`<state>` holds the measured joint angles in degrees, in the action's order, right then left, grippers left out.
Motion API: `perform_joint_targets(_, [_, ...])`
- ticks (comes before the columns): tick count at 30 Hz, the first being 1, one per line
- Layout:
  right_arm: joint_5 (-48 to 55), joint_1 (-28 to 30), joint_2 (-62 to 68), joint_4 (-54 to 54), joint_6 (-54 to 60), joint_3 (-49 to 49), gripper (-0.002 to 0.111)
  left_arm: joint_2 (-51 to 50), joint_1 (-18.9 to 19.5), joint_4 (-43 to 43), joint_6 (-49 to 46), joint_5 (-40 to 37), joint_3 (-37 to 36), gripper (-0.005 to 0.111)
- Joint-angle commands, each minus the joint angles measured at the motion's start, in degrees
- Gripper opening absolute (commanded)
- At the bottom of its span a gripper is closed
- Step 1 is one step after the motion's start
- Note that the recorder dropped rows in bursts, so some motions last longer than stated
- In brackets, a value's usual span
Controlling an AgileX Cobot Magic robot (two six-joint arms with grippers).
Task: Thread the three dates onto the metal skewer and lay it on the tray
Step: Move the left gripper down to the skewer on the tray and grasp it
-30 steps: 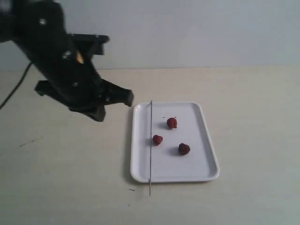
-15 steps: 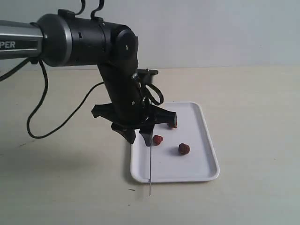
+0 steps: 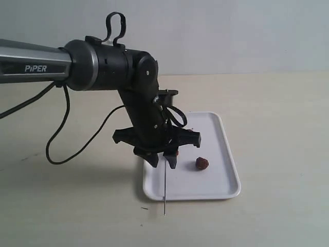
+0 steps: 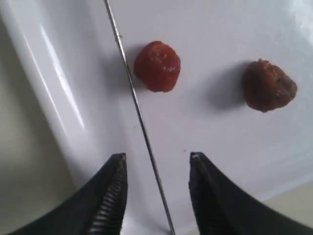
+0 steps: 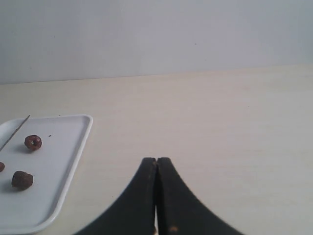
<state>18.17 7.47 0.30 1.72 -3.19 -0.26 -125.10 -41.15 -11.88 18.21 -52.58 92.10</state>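
Left jaws hang apart astride the skewer [image 4: 142, 122], likely to grasp it. It lies on the white tray [image 4: 234, 147] beside unthreaded dates [image 4: 156, 66]. Right jaws are pressed together, idle above the counter [image 5: 220, 112].

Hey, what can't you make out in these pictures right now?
- Exterior view: only one date shows clear; the left end effector largely covers the other two and the metal skewer's far part.
- Left wrist view: the third date is out of frame; both skewer ends are cut off.
- Right wrist view: the picture edge clips one date.
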Motion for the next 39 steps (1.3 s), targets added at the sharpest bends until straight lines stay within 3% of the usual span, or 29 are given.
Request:
perform_joint_targets(1, [-0.3, 0.3, -0.3, -0.2, 0.1, 0.3, 0.000, -1.7, -0.2, -1.7, -0.2, 1.3, 0.5, 0.042])
perform_joint_targets(28, [-0.3, 0.3, -0.3, -0.2, 0.1, 0.3, 0.000, -4.4, -0.2, -2.3, 1.2, 1.1, 0.5, 0.041])
perform_joint_targets(31, [-0.3, 0.3, -0.3, -0.2, 0.1, 0.3, 0.000, -4.4, -0.2, -2.3, 1.2, 0.7, 0.5, 0.034])
perform_joint_targets(36, [-0.3, 0.3, -0.3, -0.2, 0.1, 0.3, 0.000, -4.4, -0.2, -2.3, 1.2, -0.2, 0.5, 0.009])
perform_joint_targets(39, [-0.3, 0.3, -0.3, -0.2, 0.1, 0.3, 0.000, -4.4, -0.2, -2.3, 1.2, -1.1, 0.5, 0.000])
